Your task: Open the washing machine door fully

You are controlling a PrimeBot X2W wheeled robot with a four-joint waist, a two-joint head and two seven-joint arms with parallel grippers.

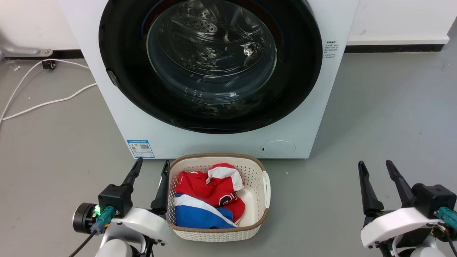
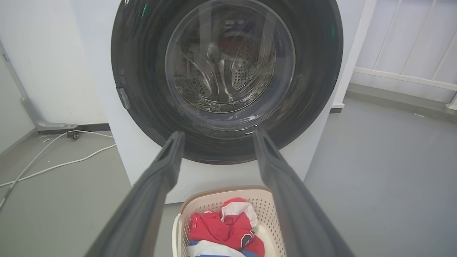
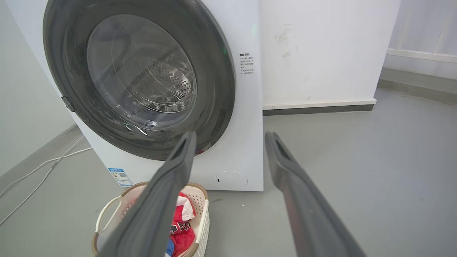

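The washing machine door (image 1: pixel 210 64) is a round glossy black disc with a clear glass bowl centre, lying flat against the white washer's front, shut. A small latch tab (image 1: pixel 113 77) sits on its left rim. The door (image 2: pixel 226 76) faces my left wrist camera, and the door (image 3: pixel 139 76) appears at the upper left of the right wrist view. My left gripper (image 1: pixel 152 164) hangs open at the lower left beside the laundry basket. My right gripper (image 1: pixel 376 165) is open at the lower right over bare floor. Both are well short of the door.
A cream laundry basket (image 1: pixel 257 223) with red, white and blue clothes stands on the grey floor right before the washer. White cables (image 1: pixel 46 103) trail on the floor at the left. A small round white flap (image 1: pixel 277 148) sits low on the washer's front.
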